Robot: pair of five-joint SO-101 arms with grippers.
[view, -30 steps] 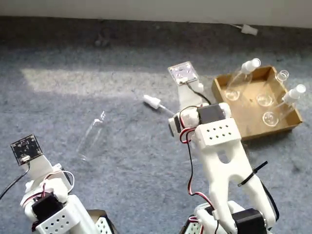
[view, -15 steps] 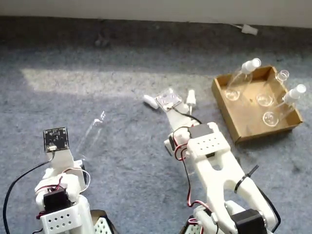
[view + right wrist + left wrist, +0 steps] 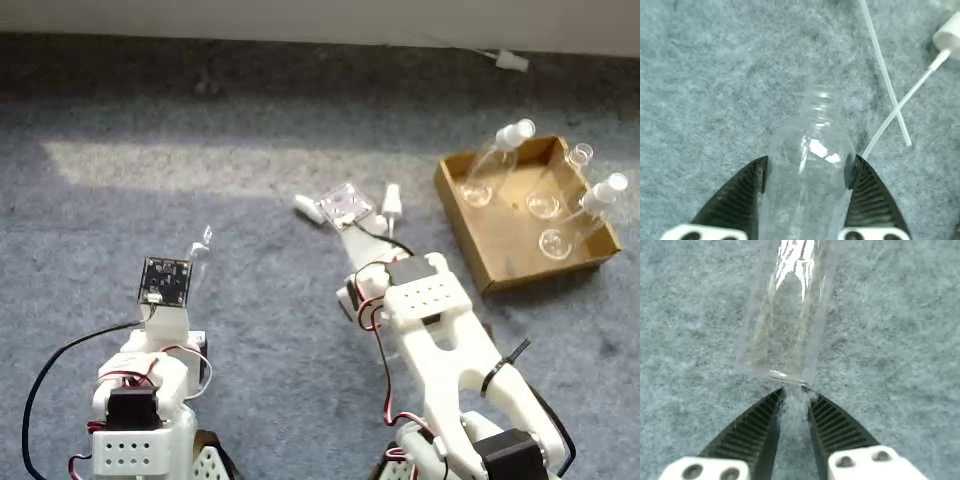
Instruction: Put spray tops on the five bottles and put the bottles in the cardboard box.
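A clear bottle [image 3: 782, 315] with no top lies on the grey carpet, and part of it shows beyond the left wrist in the high view [image 3: 201, 248]. My left gripper [image 3: 795, 392] sits just behind its base, open by a narrow gap with nothing between the fingers. My right gripper [image 3: 809, 161] is shut on a second topless clear bottle [image 3: 812, 150], neck pointing away. Two white spray tops [image 3: 308, 208] [image 3: 392, 200] lie just beyond the right wrist, their thin tubes [image 3: 890, 100] crossing. The cardboard box [image 3: 460, 215] holds three bottles, two with spray tops [image 3: 515, 133].
Another white spray top [image 3: 510, 62] lies far back on the dark strip by the wall. The box stands at the right, close beside the right arm [image 3: 430, 300]. Open carpet stretches across the left and centre.
My left arm has swung forward and to the right, up to the lying bottle. My right arm has drawn back from beside the box to the two spray tops.
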